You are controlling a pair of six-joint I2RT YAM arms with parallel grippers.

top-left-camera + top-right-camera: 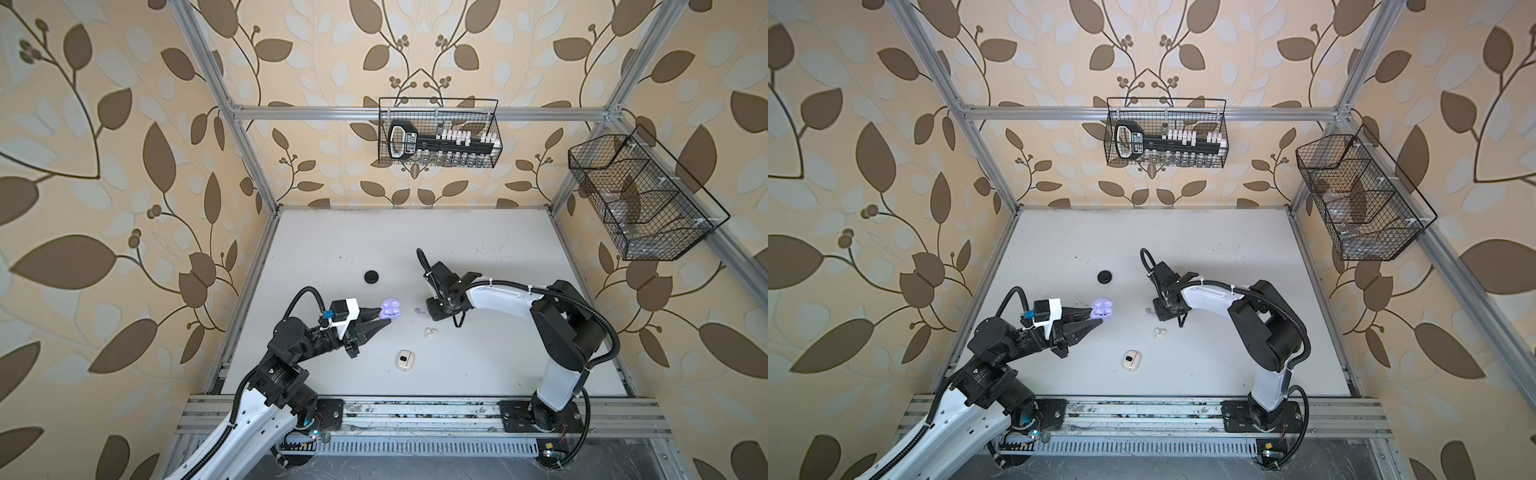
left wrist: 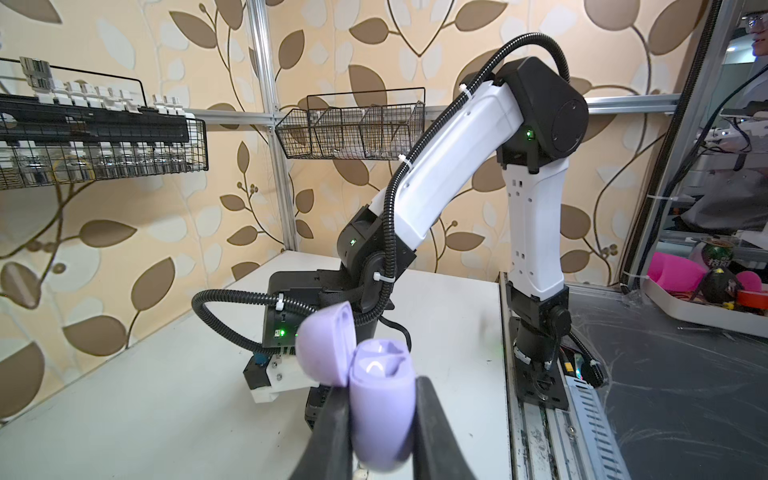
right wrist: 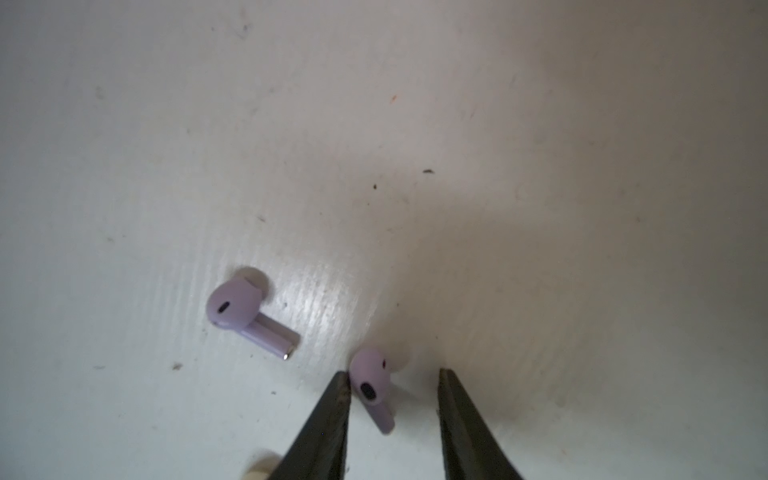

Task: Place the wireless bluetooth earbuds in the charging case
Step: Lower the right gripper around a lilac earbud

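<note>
**Operator:** Where does the pair stand?

**Inspector:** The lavender earbuds lie loose near the middle of the table, clear of every edge. One earbud sits between the fingers of your right gripper. Its mate lies near, not touching. Neither is in the lavender charging case.

**Operator:** And the jaws?

**Inspector:** The right jaws are partly open and straddle the earbud. One finger is at or almost at its head, the other stands apart, and nothing is gripped. Your left gripper is clamped on the case body, lid open, left of the table's middle.

**Operator:** Advice?

**Inspector:** Centre on the earbud before you pinch. In my judgement an off-centre squeeze could flick it away. Grip it squarely so the stem can enter its socket. The cream earbuds and cream case lie nearer the front edge.
</note>
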